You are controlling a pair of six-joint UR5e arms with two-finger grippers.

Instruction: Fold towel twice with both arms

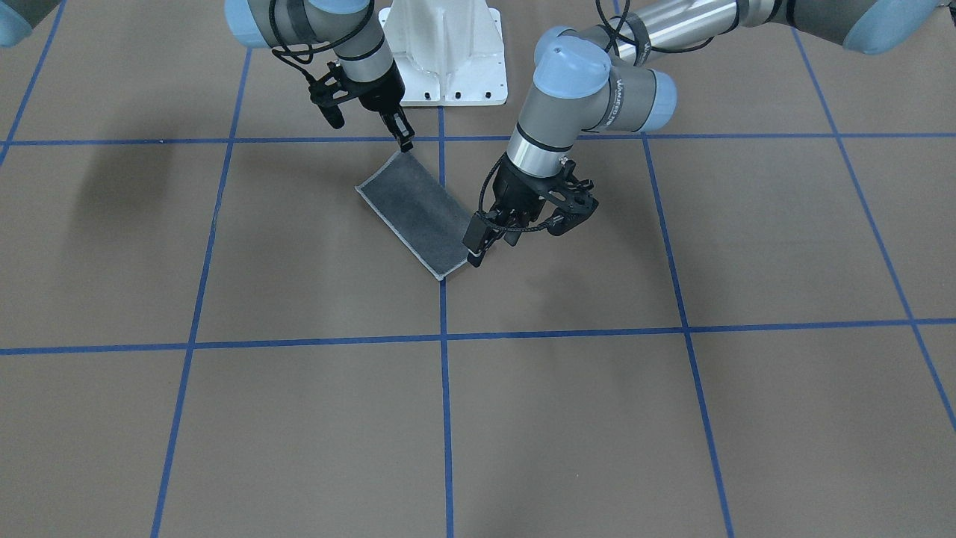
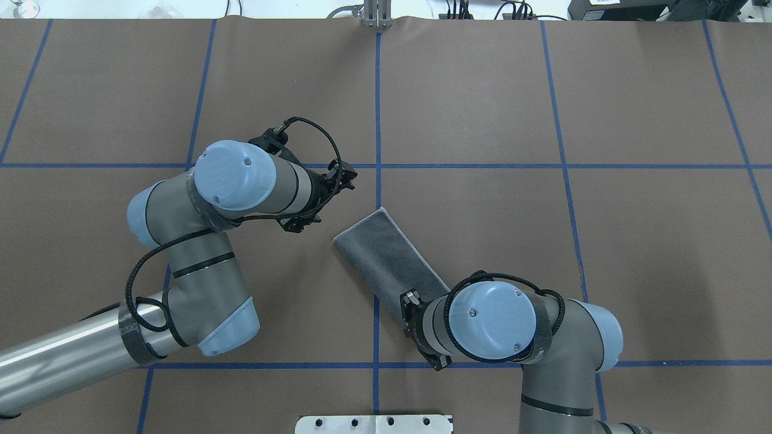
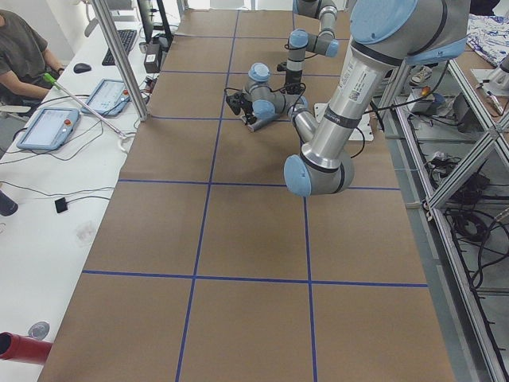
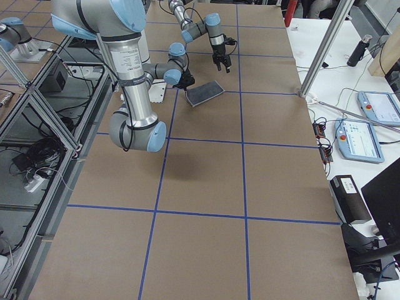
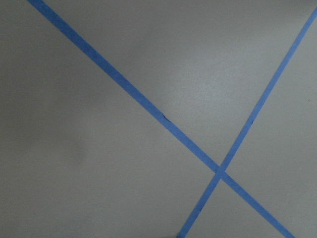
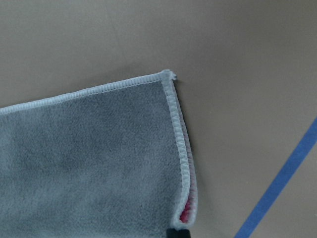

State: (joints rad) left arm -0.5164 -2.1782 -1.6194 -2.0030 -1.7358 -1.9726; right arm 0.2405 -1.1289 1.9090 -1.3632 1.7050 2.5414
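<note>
Closest to the right wrist camera, the towel [image 6: 89,158] is lying flat on the table [image 1: 672,418], grey face up. A sliver of pink is showing between its layers along the stitched edge. Judged from this, one fold is done and the second is not yet made. One dark fingertip [image 6: 178,233] is sitting at that edge, at 6 o'clock in the wrist view.

From the front, the towel is resting just above table centre, slanting from 11 o'clock to 5 o'clock. The right gripper [image 1: 405,142] is touching or nearly touching its 12 o'clock corner. The left gripper [image 1: 476,252] is hanging at its 4 o'clock edge. The left pincer is open and the right one is closed; whether the right one is clamping cloth cannot be told. The left wrist camera is showing only bare table and blue tape [image 5: 124,84], no cloth.

Risks, as judged:
- The right gripper may be catching only the upper layer, so lifting would peel the first fold open.
- The left gripper may be closing beside the cloth and lifting nothing.
- Uneven lifting would be skewing the corners or dragging the towel.
</note>
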